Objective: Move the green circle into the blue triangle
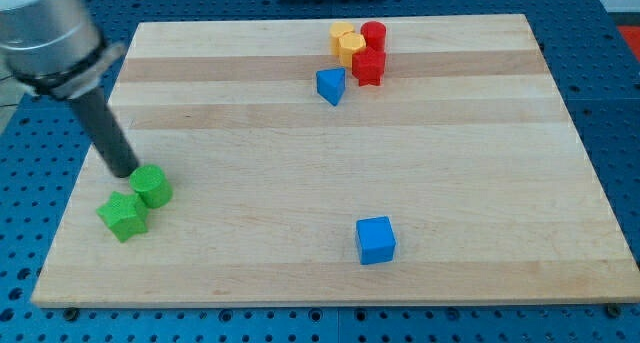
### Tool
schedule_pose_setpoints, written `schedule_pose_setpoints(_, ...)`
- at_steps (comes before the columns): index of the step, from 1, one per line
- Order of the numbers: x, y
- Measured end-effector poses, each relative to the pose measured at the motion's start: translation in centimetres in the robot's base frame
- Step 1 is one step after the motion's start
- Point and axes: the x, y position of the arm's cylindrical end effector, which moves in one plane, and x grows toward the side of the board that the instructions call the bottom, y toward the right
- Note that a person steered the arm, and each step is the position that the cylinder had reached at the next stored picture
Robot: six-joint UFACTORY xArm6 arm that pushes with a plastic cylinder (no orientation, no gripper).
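The green circle (pixel 152 186) is a short green cylinder near the board's left edge. It touches a green star block (pixel 123 215) just below and left of it. My tip (pixel 127 171) is right against the circle's upper left side. The blue triangle (pixel 331 85) sits far off toward the view's top, right of centre, well apart from the circle.
A cluster at the top holds yellow blocks (pixel 346 43), a red cylinder (pixel 373 34) and a red block (pixel 368 66), just above and right of the blue triangle. A blue cube (pixel 375 240) sits at the lower middle. The wooden board (pixel 300 163) ends near the green blocks on the left.
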Motion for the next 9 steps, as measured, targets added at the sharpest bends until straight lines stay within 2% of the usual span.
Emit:
schedule_pose_setpoints(1, 0.3, 0.6)
schedule_pose_setpoints(2, 2.3, 1.4)
schedule_pose_setpoints(4, 2.7, 10.2)
schedule_pose_setpoints(5, 1.5, 13.5)
schedule_pose_setpoints(6, 2.1, 16.0)
schedule_pose_setpoints(7, 6.5, 14.8)
schedule_pose_setpoints(8, 5.8, 19.0)
schedule_pose_setpoints(9, -1.8, 17.2)
